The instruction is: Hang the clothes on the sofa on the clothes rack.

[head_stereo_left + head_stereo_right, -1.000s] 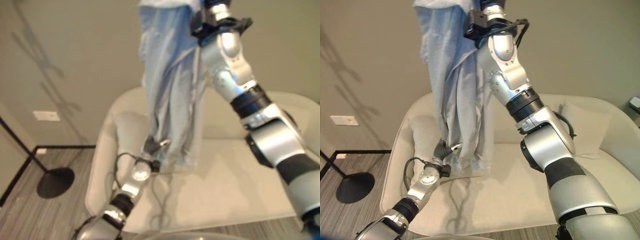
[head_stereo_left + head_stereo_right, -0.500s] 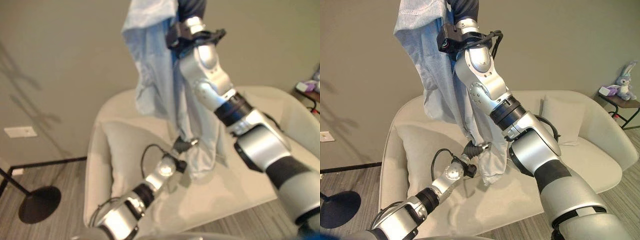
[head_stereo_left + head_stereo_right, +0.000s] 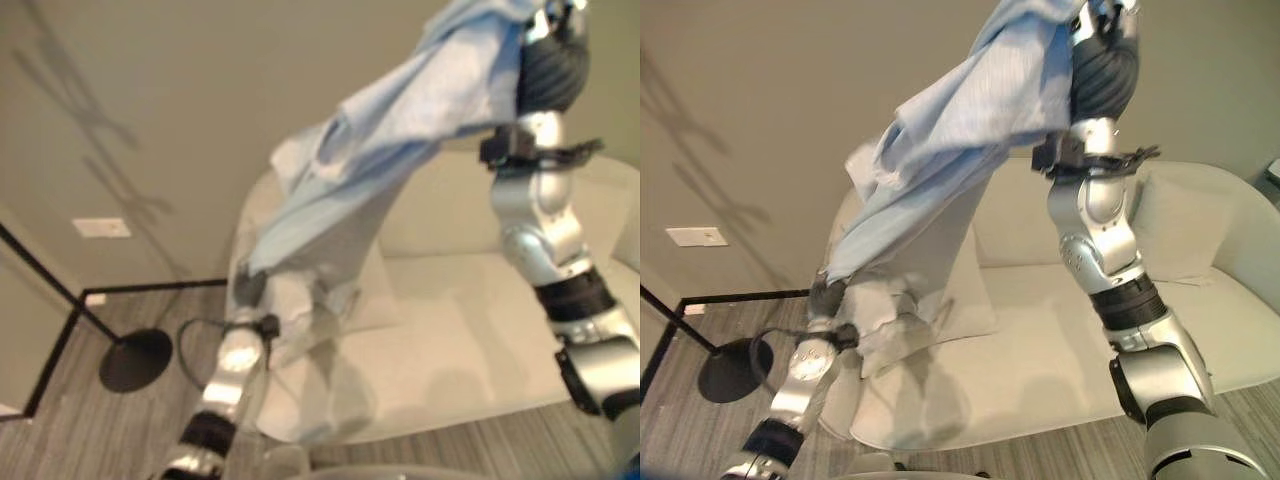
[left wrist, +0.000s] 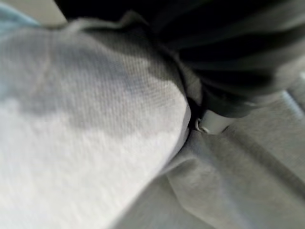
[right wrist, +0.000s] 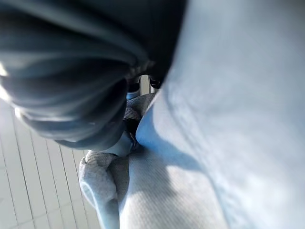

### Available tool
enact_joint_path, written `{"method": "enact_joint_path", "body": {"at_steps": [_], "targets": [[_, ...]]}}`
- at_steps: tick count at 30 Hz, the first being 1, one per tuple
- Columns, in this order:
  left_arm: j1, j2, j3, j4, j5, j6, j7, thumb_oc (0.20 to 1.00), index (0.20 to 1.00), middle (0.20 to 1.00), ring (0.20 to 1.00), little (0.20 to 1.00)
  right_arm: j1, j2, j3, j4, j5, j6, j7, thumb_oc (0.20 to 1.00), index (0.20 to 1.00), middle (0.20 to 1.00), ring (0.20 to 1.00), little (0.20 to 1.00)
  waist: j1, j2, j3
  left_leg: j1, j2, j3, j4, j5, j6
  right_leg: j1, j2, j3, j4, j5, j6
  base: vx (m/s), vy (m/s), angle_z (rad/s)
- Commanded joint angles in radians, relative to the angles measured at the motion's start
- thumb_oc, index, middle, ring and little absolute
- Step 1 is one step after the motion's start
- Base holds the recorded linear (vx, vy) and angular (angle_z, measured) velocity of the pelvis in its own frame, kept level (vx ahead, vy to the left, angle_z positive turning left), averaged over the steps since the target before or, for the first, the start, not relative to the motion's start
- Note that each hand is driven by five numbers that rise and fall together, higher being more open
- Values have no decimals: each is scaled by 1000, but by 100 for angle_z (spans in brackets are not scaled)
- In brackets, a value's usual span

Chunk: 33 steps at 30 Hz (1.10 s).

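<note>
Carrying step: the pale blue garment hangs stretched above the sofa — right hand clenched on its top, left hand gripping the hem; next, swing toward the rack.

I see a plain beige wall across the back of the room, from about 9 o'clock round to 1 o'clock. Low on it at 9 o'clock sits a white wall plate. Where the wall meets the floor runs a dark skirting strip. The floor is grey wood-look planking, at 7 to 8 o'clock. On the seat at the centre lies a pale cushion, propped toward the backrest. At the far 3 o'clock edge a small bit of something shows, too little to tell what it is.
</note>
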Motion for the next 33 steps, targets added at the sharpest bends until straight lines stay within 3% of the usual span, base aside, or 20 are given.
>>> {"method": "enact_joint_path", "body": {"at_steps": [1, 3, 5, 8, 9, 12, 15, 17, 18, 20, 22, 23, 24, 25, 26, 27, 28, 30, 31, 33], "targets": [[120, 42, 40, -68, 67, -16, 27, 200, 200, 200, 200, 200, -33, 21, -116, 2, -51, -42, 14, 200, 200, 200, 200, 200, 99, 16, -67, 95, -20, 8, -189, 142, -58, -60, 85, -94, 8, 8, -26, -172, -162, 68], [171, 48, 68, -85, 96, -10, 23, 200, 200, 200, 200, 200, -15, 29, -133, -16, -71, -39, 11, 200, 200, 200, 200, 200, 119, 18, -57, 72, -13, -20, -213, 180, -74, -74, 79, -134, 8, 6, -24, -177, -134, 75], [183, 57, 85, -89, 113, -14, 35, 200, 200, 200, 200, 200, 22, 40, -152, -35, -97, -40, 6, 200, 200, 200, 200, 200, 132, 18, -47, 55, -23, -60, -236, 178, -72, -90, 65, -160, 8, 16, -15, -173, -105, 85], [184, 73, 75, -97, 140, -6, 41, 200, 200, 200, 200, 200, 85, 37, -182, -44, -119, -33, -6, 200, 200, 200, 200, 200, 111, 12, -42, 51, -48, -142, -247, 179, -59, -81, 73, -148, 8, 10, -17, -106, -38, 73], [183, 86, 71, -115, 171, -4, 47, 200, 200, 200, 200, 200, 84, 27, -193, -28, -120, -34, -11, 200, 200, 200, 200, 200, 102, 7, -39, 58, -68, -194, -257, 180, -48, -67, 103, -100, 8, 3, -34, -104, 56, 122], [152, 101, 49, -116, 234, 7, 60, 200, 200, 200, 200, 200, 90, -8, -213, -24, -127, -38, -23, 200, 200, 200, 200, 200, 88, -10, -33, 60, -107, -247, -261, 190, -23, -73, 175, -43, 67, -5, -61, -102, 116, 136], [123, 108, 28, -116, 245, 11, 68, 200, 200, 200, 200, 200, 119, -20, -234, -25, -123, -45, -29, 200, 200, 200, 200, 200, 86, -32, -31, 69, -137, -277, -259, 180, -9, -86, 217, -36, 118, -12, -66, -13, 109, 108], [69, 145, 6, -137, 287, 14, 79, 200, 200, 200, 200, 200, 148, -5, -262, -20, -148, -54, -56, 200, 200, 200, 200, 200, 83, -89, -22, 80, -188, -318, -251, 165, 13, -111, 267, -50, 168, 14, -27, 9, 107, 38], [69, 146, 5, -136, 287, 14, 80, 200, 200, 200, 200, 200, 149, -4, -263, -21, -149, -54, -56, 200, 200, 200, 200, 200, 81, -91, -22, 79, -189, -319, -249, 165, 13, -112, 267, -52, 170, 13, -26, -31, 214, 56], [42, 176, -5, -150, 299, 4, 100, 200, 200, 200, 200, 200, 153, 22, -266, -24, -182, -63, -82, 200, 200, 200, 200, 200, 79, -144, -4, 76, -234, -312, -231, 151, 25, -168, 317, -11, 182, 91, 49, -25, 321, 53], [34, 180, -4, -150, 297, 2, 107, 200, 200, 200, 200, 200, 155, 33, -267, -32, -193, -65, -90, 200, 200, 200, 200, 200, 78, -149, -3, 74, -246, -309, -231, 150, 31, -211, 337, 5, 191, 112, 67, 29, 406, 2], [15, 171, -20, -156, 303, -2, 112, 200, 200, 200, 200, 200, 172, 56, -269, -52, -225, -74, -108, 200, 200, 200, 200, 200, 65, -148, 13, 94, -283, -329, -236, 151, 31, -293, 365, 17, 194, 141, 89, 57, 379, -28], [14, 171, -21, -155, 304, -3, 113, 200, 200, 200, 200, 200, 174, 57, -270, -55, -229, -72, -110, 200, 200, 200, 200, 200, 61, -147, 9, 93, -282, -334, -237, 152, 32, -298, 365, 13, 198, 139, 90, 159, 890, 2], [9, 174, -37, -160, 320, -8, 111, 200, 200, 200, 200, 200, 208, 60, -283, -71, -252, -74, -122, 200, 200, 200, 200, 200, 38, -145, 28, 119, -325, -366, -237, 151, 29, -379, 383, -6, 234, 165, 106, 201, 786, 31], [17, 164, -49, -162, 327, -11, 101, 200, 200, 200, 200, 200, 244, 73, -308, -91, -275, -71, -134, 200, 200, 200, 200, 200, 29, -136, 17, 128, -348, -383, -241, 145, 28, -357, 364, -21, 222, 126, 86, 318, 1065, 86], [24, 162, -73, -164, 342, -19, 81, 200, 200, 200, 200, 200, 312, 85, -340, -114, -313, -72, -144, 200, 200, 200, 200, 200, 23, -119, 1, 150, -364, -415, -256, 145, 21, -333, 353, -34, 228, 60, 19, 314, 773, 92], [41, 157, -75, -175, 335, -22, 77, 200, 200, 200, 200, 200, 335, 88, -353, -120, -328, -57, -148, 200, 200, 200, 200, 200, 19, -87, 2, 177, -349, -422, -262, 133, 15, -352, 337, -46, 303, 22, -10, 334, 732, 109], [62, 154, -73, -170, 344, -28, 68, 200, 200, 200, 200, 200, 410, 96, -392, -157, -358, -50, -146, 200, 200, 200, 200, 200, -17, -28, -13, 234, -336, -470, -272, 138, 5, -395, 317, -57, 336, 7, 0, 306, 598, 109], [63, 154, -73, -170, 344, -28, 68, 200, 200, 200, 200, 200, 412, 96, -392, -159, -358, -49, -146, 200, 200, 200, 200, 200, -20, -27, -14, 236, -335, -474, -274, 139, 5, -395, 317, -60, 336, 6, 0, 213, 527, 99], [69, 178, -72, -187, 369, -36, 77, 200, 200, 200, 200, 200, 419, 109, -404, -181, -368, -48, -153, 200, 200, 200, 200, 200, -23, 46, -25, 218, -359, -547, -205, 249, -63, -369, 318, -40, 291, -13, -31, 153, 584, 75]]}}
